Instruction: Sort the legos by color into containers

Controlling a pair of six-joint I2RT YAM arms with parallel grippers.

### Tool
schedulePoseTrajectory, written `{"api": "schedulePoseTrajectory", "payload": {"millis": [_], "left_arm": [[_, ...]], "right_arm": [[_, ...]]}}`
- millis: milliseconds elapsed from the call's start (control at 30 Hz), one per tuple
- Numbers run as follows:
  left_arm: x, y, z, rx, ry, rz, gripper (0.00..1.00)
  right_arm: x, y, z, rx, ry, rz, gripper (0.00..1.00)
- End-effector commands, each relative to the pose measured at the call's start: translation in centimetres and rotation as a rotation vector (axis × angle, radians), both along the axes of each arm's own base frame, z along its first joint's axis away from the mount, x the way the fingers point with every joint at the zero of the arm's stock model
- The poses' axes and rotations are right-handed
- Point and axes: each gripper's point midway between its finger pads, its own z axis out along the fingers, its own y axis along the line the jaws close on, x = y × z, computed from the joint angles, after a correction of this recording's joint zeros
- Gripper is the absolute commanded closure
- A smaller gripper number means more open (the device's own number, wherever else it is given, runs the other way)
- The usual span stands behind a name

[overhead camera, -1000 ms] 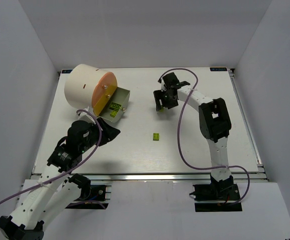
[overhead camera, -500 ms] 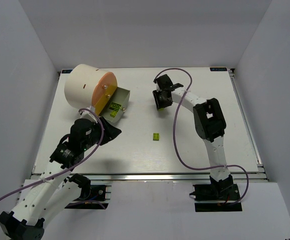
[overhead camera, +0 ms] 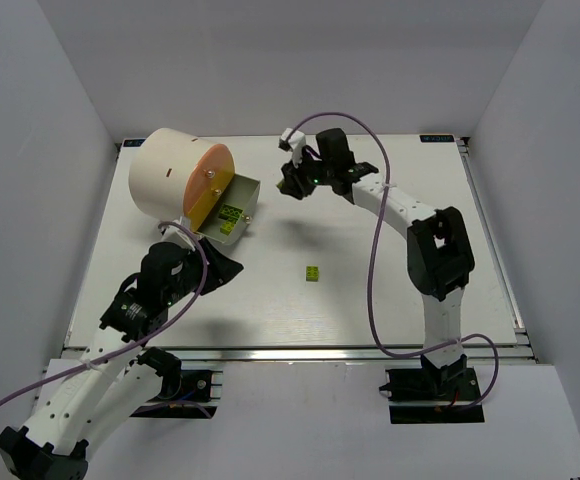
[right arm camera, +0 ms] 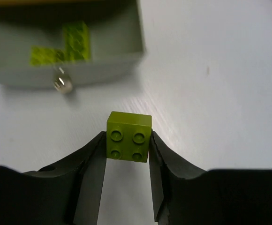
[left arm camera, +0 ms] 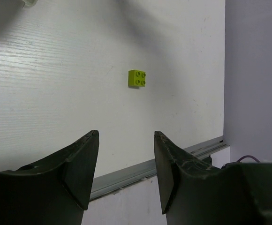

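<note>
My right gripper is shut on a yellow-green lego, held above the table just right of the drum's open tray. The cream-white drum with its orange face lies at the back left. The tray holds yellow-green legos, which also show in the right wrist view. Another yellow-green lego lies alone mid-table; it also shows in the left wrist view. My left gripper is open and empty, well above the table, well left of that lego.
The tray's small metal knob sticks out of its front wall. The table's near metal rail shows between my left fingers in the left wrist view. White walls enclose the table on three sides.
My right gripper has swung up and to the left with the yellow-green lego, from mid-back of the table towards the drum's open tray. The left arm has barely moved.
</note>
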Motion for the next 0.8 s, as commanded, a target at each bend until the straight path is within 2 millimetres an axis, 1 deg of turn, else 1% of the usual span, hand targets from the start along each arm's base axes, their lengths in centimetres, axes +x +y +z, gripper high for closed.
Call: {"api": "schedulePoseTrajectory", "payload": {"millis": [0, 33, 67, 100, 133, 167, 200, 233, 267, 300, 333, 367, 400, 467, 533, 567, 633, 667, 767], "left_arm": [[0.1, -0.2, 0.8, -0.024, -0.027, -0.002, 0.4], [0.1, -0.1, 0.7, -0.023, -0.024, 0.0, 0.4], [0.1, -0.1, 0.7, -0.024, -0.027, 0.001, 0.4], [0.0, -0.1, 0.7, -0.023, -0.025, -0.002, 0.4], [0.0, -0.1, 0.7, -0.021, -0.025, 0.001, 0.4], [0.0, 0.0, 0.8, -0.022, -0.026, 0.001, 0.4], [-0.1, 0.0, 0.8, -0.022, -0.026, 0.001, 0.39], [-0.1, 0.0, 0.9, -0.025, -0.03, 0.003, 0.4], [-0.1, 0.0, 1.0, -0.027, -0.033, 0.001, 0.39], [-0.2, 0.0, 1.1, -0.027, -0.036, 0.001, 0.39], [-0.2, 0.0, 1.2, -0.03, -0.039, 0.001, 0.39], [-0.1, 0.0, 1.4, -0.032, -0.042, 0.001, 0.38], [-0.2, 0.0, 1.4, -0.031, -0.04, 0.001, 0.38], [-0.2, 0.0, 1.7, -0.035, -0.043, -0.001, 0.38], [-0.2, 0.0, 1.8, -0.036, -0.048, -0.001, 0.38], [-0.2, -0.1, 1.7, -0.038, -0.047, -0.002, 0.37], [-0.1, -0.3, 1.6, -0.045, -0.047, -0.011, 0.38], [0.0, -0.4, 1.6, -0.048, -0.046, -0.015, 0.37], [0.3, -1.1, 1.7, -0.059, -0.049, -0.036, 0.38]], "right_arm": [[-1.2, 6.0, 8.9, 0.173, -0.284, 0.274, 1.0], [-1.4, 7.1, 7.7, 0.168, -0.261, 0.3, 1.0], [-1.2, 8.2, 9.7, 0.194, -0.291, 0.315, 0.98], [-1.8, 9.6, 9.8, 0.202, -0.285, 0.332, 0.94], [-1.8, 10.6, 8.8, 0.194, -0.271, 0.344, 0.93], [-1.4, 11.2, 9.9, 0.206, -0.302, 0.343, 0.91], [-2.2, 12.7, 9.9, 0.209, -0.312, 0.361, 0.87], [-1.9, 13.4, 8.6, 0.194, -0.308, 0.358, 0.86], [-1.9, 13.9, 8.7, 0.194, -0.319, 0.359, 0.84], [-2.3, 15.0, 9.2, 0.202, -0.333, 0.368, 0.77], [-2.0, 15.3, 8.2, 0.191, -0.325, 0.361, 0.72], [-2.0, 15.7, 8.0, 0.185, -0.329, 0.346, 0.68], [-2.0, 16.1, 8.1, 0.186, -0.331, 0.341, 0.6], [-1.6, 16.1, 7.4, 0.178, -0.316, 0.314, 0.56], [-1.5, 15.9, 7.1, 0.17, -0.307, 0.302, 0.42], [-1.5, 15.9, 7.0, 0.169, -0.304, 0.298, 0.39], [-1.6, 15.6, 7.1, 0.164, -0.306, 0.297, 0.29], [-1.5, 15.3, 7.1, 0.165, -0.304, 0.291, 0.27], [-1.6, 14.9, 8.3, 0.175, -0.318, 0.286, 0.26]]}}
